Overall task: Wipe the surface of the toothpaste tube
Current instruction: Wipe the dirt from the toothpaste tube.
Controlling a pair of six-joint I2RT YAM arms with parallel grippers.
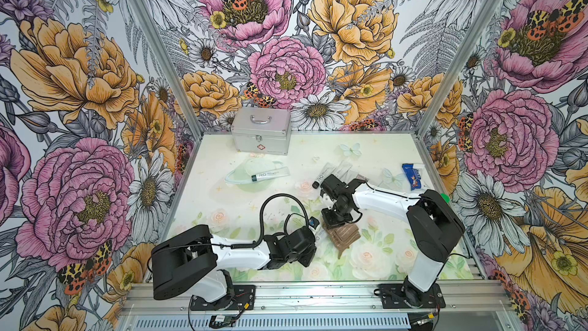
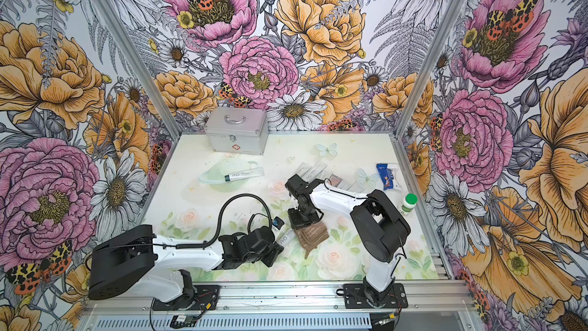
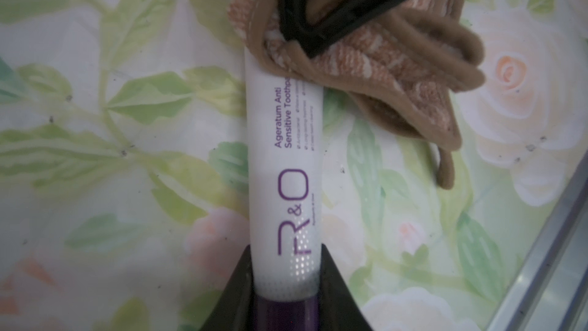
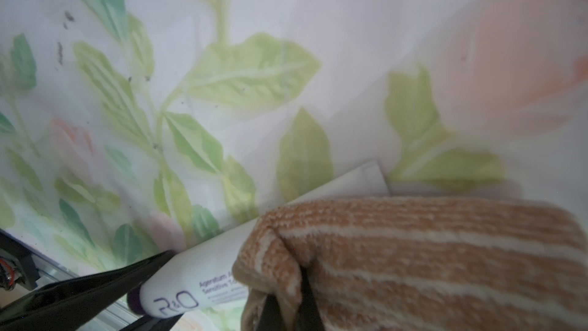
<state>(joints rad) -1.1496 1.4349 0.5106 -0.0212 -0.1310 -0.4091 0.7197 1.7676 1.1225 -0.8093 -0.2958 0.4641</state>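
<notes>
Toothpaste tube [image 3: 283,160]: near the front middle of the counter [image 1: 222,214], between the two arms. It sat low over the floral surface, and I could not tell whether it rested on it.

Left end effector [image 3: 285,249] was closed on the tube's cap end, one finger on either side, just above the purple cap [image 3: 283,310].

In both top views the long axis ran diagonally. The tube pointed away from the left arm, toward the right arm and the back of the counter, with the flat crimped end [image 4: 375,175] leading. The printed R&O side faced up.

Right end effector [image 4: 288,307] was clamped on a brown striped cloth [image 4: 413,265], bunched in folds. The cloth lay over the crimped half of the tube, touching it. In the right wrist view only the crimp's corner showed past it. The lettered cap half was uncovered.

Well apart, toward the back: an aluminium case [image 1: 261,130] and a second tube [image 1: 270,174].
</notes>
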